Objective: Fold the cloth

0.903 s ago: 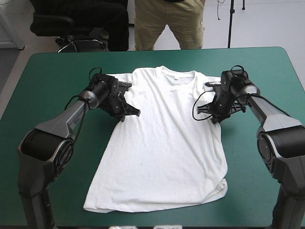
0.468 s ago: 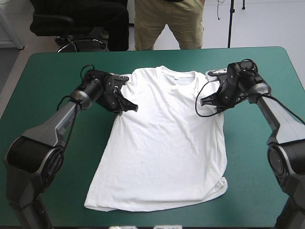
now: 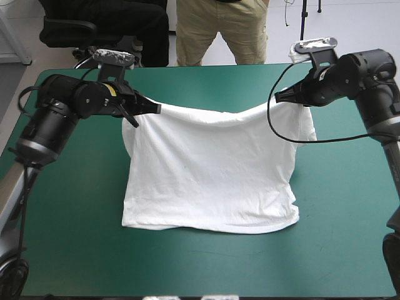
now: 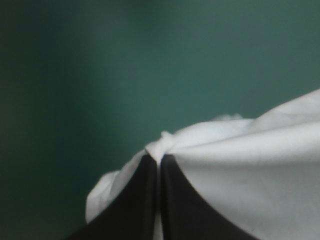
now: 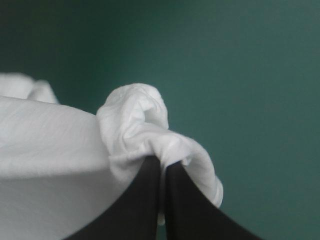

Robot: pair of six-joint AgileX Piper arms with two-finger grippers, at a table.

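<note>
T-shirt [image 3: 212, 169], flat earlier, now hangs by its sides, pinched by left end effector [image 3: 153, 108] at 10 o'clock and right end effector [image 3: 279, 97] at 2 o'clock, ready to fold.

High camera above and behind the robot, facing forward and down, most of the teal-green tabletop [image 3: 206, 269] in frame, wrist cameras close behind the left claw [image 4: 159, 165] and right claw [image 5: 162, 164], looking along them at the tabletop, T-shirt [image 3: 212, 175] shared by all three views.
</note>
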